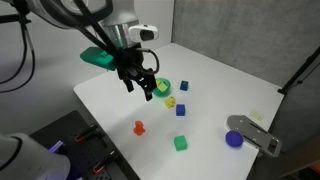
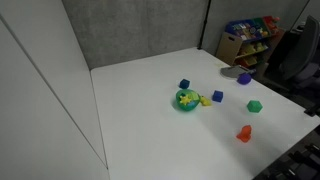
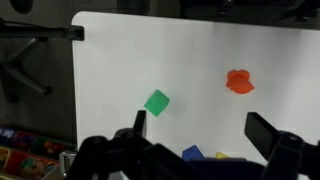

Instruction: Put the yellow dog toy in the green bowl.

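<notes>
Exterior views: yellow dog toy (image 2: 186, 98) in green bowl (image 2: 186, 108) beside gripper (image 1: 140, 90).

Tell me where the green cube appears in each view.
In an exterior view: green cube low, right of centre.
In an exterior view: green cube far right, mid-height.
Wrist view: green cube at centre.
Shared landmark: red figure beside it.

Oblique exterior views; wrist above table (image 3: 120, 60)
</notes>
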Tool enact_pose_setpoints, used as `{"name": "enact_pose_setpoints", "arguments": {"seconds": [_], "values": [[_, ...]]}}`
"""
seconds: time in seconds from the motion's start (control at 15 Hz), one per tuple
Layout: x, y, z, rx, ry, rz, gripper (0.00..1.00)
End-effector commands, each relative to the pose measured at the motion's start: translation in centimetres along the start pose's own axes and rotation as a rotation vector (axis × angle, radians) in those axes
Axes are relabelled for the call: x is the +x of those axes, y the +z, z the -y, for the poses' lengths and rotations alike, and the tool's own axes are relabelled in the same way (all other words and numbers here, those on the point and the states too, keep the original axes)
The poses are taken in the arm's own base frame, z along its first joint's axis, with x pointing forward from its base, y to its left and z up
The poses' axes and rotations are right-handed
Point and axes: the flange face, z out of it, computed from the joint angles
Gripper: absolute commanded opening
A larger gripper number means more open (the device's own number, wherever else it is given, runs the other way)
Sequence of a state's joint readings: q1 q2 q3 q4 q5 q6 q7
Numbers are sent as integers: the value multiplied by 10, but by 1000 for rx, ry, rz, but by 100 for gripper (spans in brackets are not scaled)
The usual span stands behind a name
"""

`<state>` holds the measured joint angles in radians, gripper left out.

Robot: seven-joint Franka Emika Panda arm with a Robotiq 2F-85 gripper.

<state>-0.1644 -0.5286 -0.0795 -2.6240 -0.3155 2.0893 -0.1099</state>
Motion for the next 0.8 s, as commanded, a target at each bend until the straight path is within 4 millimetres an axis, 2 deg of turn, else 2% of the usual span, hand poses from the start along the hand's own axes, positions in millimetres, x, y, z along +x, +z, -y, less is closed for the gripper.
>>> {"name": "enact_pose_setpoints", "arguments": {"seconds": [0.0, 0.27, 0.73], "values": [[0, 0, 0, 0, 0, 1, 100], [0, 0, 0, 0, 0, 1, 100], [45, 6, 18, 11, -16, -64, 100]]}}
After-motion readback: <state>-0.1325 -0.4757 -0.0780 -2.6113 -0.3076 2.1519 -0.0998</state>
